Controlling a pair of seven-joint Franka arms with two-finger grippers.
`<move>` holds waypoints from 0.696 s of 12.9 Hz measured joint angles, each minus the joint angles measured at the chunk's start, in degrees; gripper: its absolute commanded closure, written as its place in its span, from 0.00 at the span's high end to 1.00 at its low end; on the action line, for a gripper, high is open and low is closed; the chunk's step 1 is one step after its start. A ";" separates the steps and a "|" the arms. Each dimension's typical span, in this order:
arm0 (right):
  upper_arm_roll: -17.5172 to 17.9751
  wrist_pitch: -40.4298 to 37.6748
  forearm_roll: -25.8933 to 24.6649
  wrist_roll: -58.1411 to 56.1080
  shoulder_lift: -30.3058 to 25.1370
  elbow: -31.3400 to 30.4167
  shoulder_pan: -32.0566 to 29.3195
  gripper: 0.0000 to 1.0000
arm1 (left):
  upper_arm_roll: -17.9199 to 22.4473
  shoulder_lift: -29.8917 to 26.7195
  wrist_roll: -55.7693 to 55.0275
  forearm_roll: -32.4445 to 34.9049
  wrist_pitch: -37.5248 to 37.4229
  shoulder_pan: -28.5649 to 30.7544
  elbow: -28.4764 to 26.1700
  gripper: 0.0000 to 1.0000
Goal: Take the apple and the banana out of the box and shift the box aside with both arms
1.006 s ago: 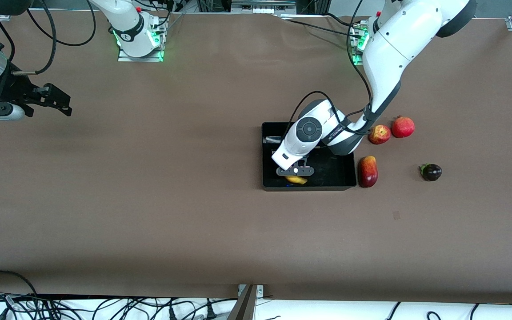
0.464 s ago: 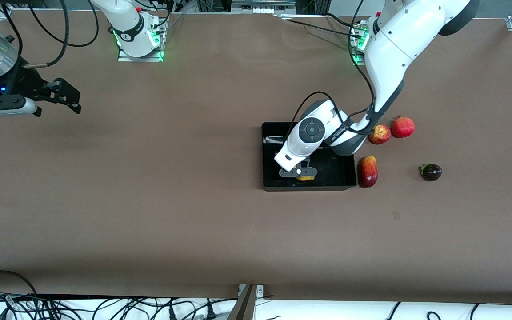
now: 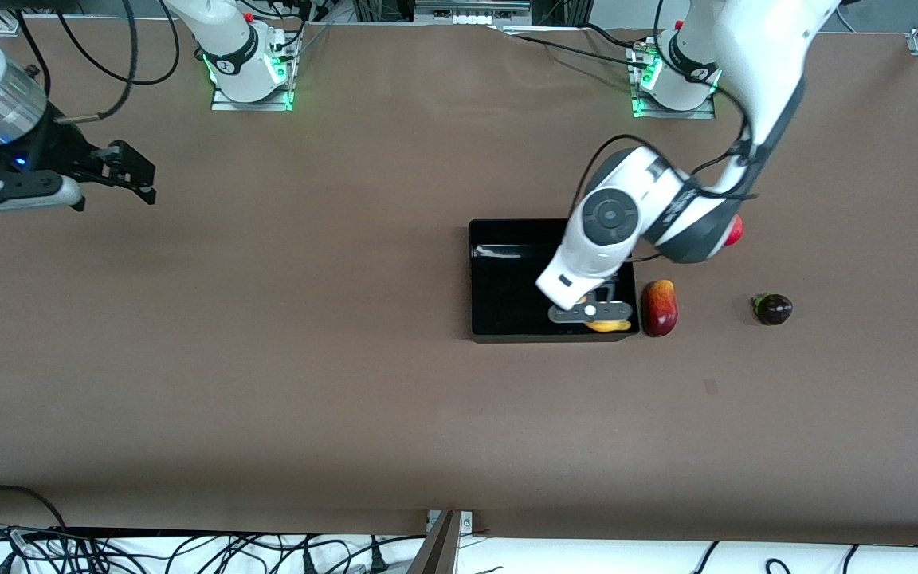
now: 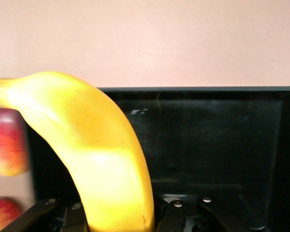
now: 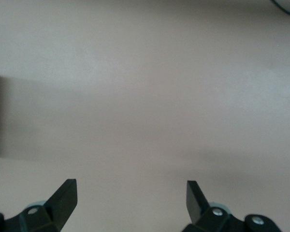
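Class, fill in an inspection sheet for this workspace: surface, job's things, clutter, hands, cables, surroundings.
Surface: brown table.
Job's things: banana held over the black box; apple hidden by the left arm.
Clutter: red-yellow mango beside the box; dark purple fruit toward the left arm's end.
Hands: left hand shut on banana; right hand open, waiting over bare table.
Cables: black bundle off the table's near edge.
Surroundings: lab equipment beyond the far edge, white floor past the near edge.

box (image 3: 507, 275): black plastic, glossy walls
banana (image 4: 99, 159): smooth, waxy yellow skin
table (image 3: 307, 359): matt brown covering
left arm (image 3: 626, 215): smooth white shell
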 measured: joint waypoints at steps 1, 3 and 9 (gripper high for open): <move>0.03 0.11 0.34 -0.03 0.83 0.06 0.80 1.00 | 0.07 -0.97 2.89 0.00 -2.13 1.29 0.12 0.00; 0.10 0.16 0.56 -0.11 3.74 0.11 3.46 1.00 | 0.32 -2.26 11.23 0.00 -6.12 5.24 0.25 0.00; 0.32 1.52 0.73 -0.65 10.78 1.22 11.74 1.00 | 1.13 1.03 30.45 3.72 -4.90 18.74 -1.22 0.00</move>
